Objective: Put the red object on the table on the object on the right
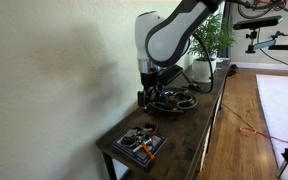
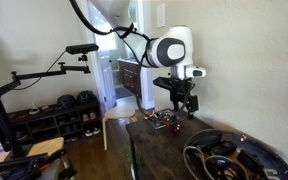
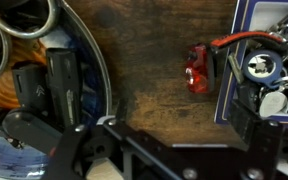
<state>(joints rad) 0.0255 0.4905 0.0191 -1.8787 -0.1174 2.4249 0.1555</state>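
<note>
A small red object [image 3: 197,68] lies on the dark wooden table [image 3: 154,50], just beside the blue-edged flat board [image 3: 227,60] that carries several small tools and cables on the right of the wrist view. A round blue-rimmed dish [image 3: 96,70] with cables and black parts fills the left. My gripper [image 3: 154,105] hangs above the bare table between dish and board, fingers wide apart and empty. In both exterior views the gripper [image 1: 154,97] [image 2: 187,103] is raised above the table near the dish [image 1: 179,100].
The table is narrow and runs along a wall [image 1: 54,70]. The board with clutter [image 1: 139,143] lies near one end. A potted plant [image 1: 209,45] stands at the far end. The table's open long edge [image 1: 209,125] drops to a wooden floor.
</note>
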